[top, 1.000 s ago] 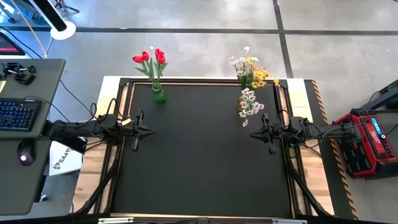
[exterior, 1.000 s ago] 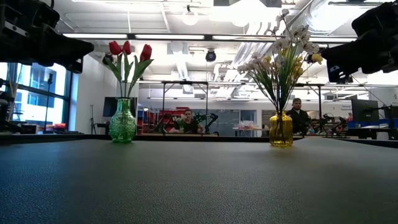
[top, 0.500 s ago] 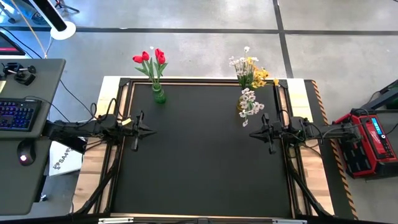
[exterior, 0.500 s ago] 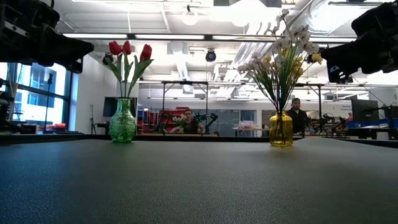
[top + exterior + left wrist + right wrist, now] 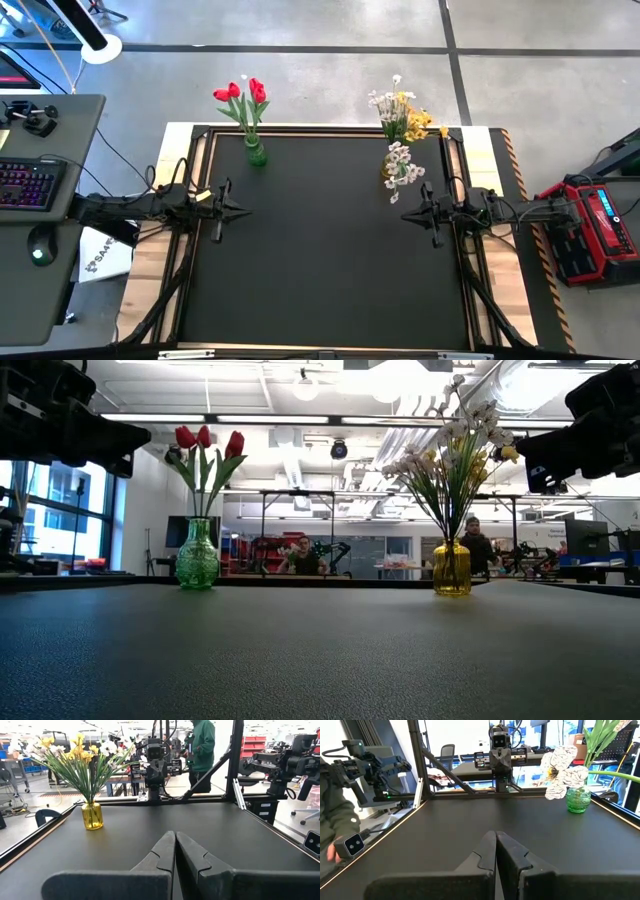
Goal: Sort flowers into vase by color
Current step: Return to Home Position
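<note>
Red tulips (image 5: 245,98) stand with their stems in a green glass vase (image 5: 256,153) at the table's far left, also plain in the low view (image 5: 197,555). White and yellow sprays (image 5: 400,120) fan out of a yellow glass vase (image 5: 451,568) at the far right; the same yellow vase (image 5: 92,815) shows in the left wrist view. My left gripper (image 5: 246,210) hovers level at the table's left side, shut and holding nothing. My right gripper (image 5: 404,215) faces it from the right side, shut and holding nothing as well. Both stand well short of the vases.
The black mat (image 5: 330,260) stretches bare between the arms and toward the near edge. A metal frame (image 5: 232,765) rises around the table. A person in a green top (image 5: 202,745) stands beyond the right side; other people (image 5: 300,555) are far behind.
</note>
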